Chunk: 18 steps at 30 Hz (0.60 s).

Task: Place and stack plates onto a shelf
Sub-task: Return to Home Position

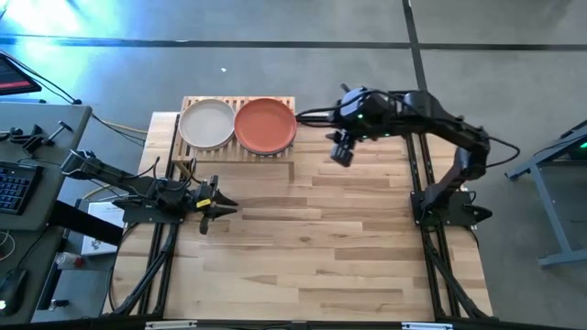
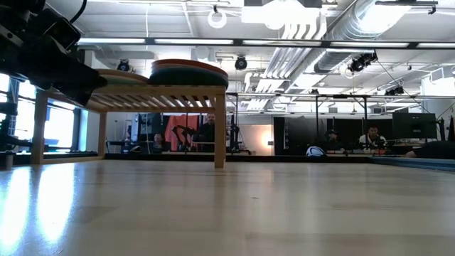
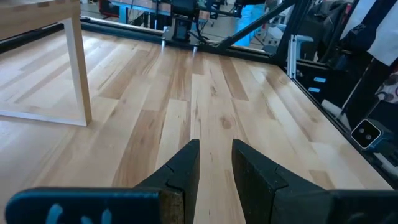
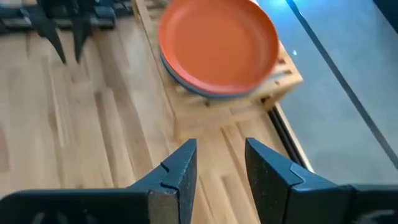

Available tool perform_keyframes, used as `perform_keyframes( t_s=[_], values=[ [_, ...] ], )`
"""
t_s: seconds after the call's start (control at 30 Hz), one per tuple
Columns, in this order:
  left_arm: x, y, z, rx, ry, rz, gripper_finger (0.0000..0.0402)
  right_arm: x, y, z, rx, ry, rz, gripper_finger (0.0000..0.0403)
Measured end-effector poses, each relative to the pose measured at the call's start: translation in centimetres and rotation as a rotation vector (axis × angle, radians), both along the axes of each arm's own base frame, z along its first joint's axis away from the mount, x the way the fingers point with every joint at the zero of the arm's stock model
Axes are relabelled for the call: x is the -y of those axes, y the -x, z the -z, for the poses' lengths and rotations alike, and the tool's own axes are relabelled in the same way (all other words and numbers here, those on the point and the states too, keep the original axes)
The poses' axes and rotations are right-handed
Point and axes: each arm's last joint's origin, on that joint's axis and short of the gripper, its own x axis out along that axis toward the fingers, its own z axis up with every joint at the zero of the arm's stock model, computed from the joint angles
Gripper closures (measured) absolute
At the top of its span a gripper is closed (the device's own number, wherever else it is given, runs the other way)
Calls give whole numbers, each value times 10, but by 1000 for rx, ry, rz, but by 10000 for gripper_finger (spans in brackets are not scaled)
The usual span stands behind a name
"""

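The shelf [image 1: 240,151] is a low light-wood slatted rack at the table's far edge. It carries two stacks of plates. The left stack has a beige plate [image 1: 206,123] on top and the right stack a terracotta plate [image 1: 266,126]. In the right wrist view a blue plate's rim [image 4: 186,84] shows under the terracotta plate [image 4: 217,43]. My right gripper [image 1: 341,152] hovers open just right of the shelf [image 4: 221,162]. My left gripper [image 1: 220,206] is open, low over the table in front of the shelf [image 3: 216,163]. Neither holds anything.
The shelf stands on short legs [image 2: 220,128] with a gap beneath it. Bare butcher-block tabletop [image 1: 330,247] stretches across the middle and near side. Black frame rails [image 1: 431,238] run along both table sides. People sit in the room far behind the table.
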Motion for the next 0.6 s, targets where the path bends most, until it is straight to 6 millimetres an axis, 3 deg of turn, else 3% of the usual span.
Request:
perform_keyframes(
  t_s=[0.3, 0.4, 0.6],
  values=[
    [0, 0, 0, 1, 1, 0, 319, 5, 36, -1, -92, 6, -3, 289],
    [0, 0, 0, 1, 1, 0, 319, 3, 55, 17, -68, 2, 9, 289],
    [0, 0, 0, 1, 1, 0, 319, -5, 94, 65, 151, -69, 22, 289]
  ],
)
